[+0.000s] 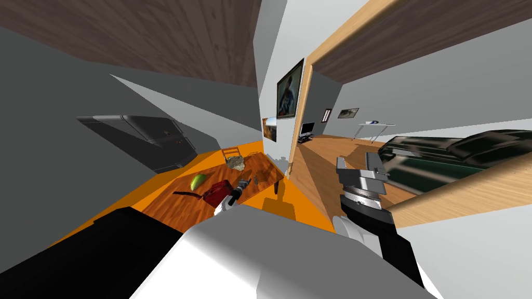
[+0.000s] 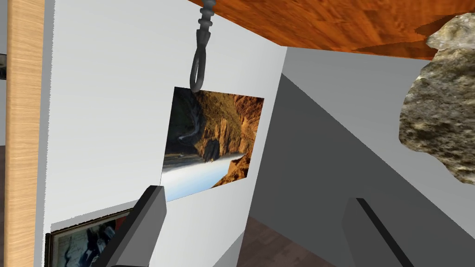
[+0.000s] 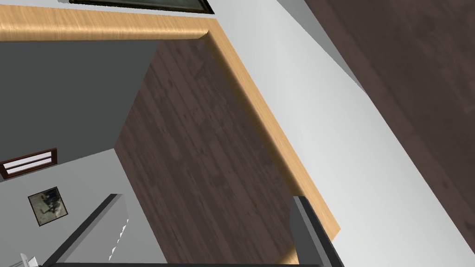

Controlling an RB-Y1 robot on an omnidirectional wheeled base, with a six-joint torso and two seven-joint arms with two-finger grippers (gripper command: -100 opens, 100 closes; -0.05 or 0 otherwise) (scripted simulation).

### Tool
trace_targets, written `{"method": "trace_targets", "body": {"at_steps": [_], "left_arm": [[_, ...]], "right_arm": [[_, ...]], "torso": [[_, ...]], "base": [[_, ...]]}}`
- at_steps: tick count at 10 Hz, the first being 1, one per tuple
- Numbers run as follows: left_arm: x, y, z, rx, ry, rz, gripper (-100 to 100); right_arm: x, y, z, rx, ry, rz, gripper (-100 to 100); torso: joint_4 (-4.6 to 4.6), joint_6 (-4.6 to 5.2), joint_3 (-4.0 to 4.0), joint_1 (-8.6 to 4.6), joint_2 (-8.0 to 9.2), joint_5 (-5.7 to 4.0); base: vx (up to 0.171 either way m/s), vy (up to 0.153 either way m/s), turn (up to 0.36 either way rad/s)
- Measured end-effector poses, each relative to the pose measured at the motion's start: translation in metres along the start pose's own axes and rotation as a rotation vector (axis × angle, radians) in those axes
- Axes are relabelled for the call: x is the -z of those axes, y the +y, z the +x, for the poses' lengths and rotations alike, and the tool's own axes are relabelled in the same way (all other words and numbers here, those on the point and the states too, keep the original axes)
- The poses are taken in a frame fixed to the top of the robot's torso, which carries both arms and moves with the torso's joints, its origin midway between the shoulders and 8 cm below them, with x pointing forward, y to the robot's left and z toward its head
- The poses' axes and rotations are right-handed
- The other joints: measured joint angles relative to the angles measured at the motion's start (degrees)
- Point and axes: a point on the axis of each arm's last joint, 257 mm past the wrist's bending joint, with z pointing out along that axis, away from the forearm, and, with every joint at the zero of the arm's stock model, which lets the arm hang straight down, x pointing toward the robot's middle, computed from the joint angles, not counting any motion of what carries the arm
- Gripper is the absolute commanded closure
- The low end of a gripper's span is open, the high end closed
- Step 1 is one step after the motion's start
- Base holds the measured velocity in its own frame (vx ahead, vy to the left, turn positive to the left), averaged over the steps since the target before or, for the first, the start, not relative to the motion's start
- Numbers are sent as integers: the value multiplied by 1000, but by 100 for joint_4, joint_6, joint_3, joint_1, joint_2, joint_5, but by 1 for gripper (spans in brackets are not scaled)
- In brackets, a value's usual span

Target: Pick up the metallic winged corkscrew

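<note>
On the wooden table point(image 1: 166, 207), lower left of centre in the head view: a rock point(image 2: 440, 106), then the slim grey corkscrew point(image 2: 200, 60), upper left in the left wrist view, ahead of the left gripper point(image 2: 255, 232), blades apart and empty. Right gripper point(image 1: 363, 174), mid-right, likewise spread. Probably light, stiff, slick; best pinched across the shaft.

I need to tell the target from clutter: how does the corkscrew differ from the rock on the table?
Shape: the corkscrew is thin and long, ending in a narrow loop; the rock is a broad, irregular lump. Surface: the corkscrew is smooth dark grey; the rock is rough, mottled brown and grey. Both are on the wooden table.
</note>
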Motion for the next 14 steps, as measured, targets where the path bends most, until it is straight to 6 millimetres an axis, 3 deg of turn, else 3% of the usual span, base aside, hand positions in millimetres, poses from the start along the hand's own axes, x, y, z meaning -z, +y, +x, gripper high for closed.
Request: {"method": "trace_targets", "body": {"at_steps": [9, 14], "left_arm": [[19, 19, 86, -105, 198, -28, -100], [32, 30, 118, -140, 285, -33, -100]], "right_arm": [[0, 0, 0, 0, 0, 0, 0], [0, 0, 0, 0, 0, 0, 0]], "torso": [[-4, -3, -9, 8, -15, 1], [-3, -4, -7, 3, -12, 0]], "base": [[44, 11, -80], [57, 4, -96]]}}
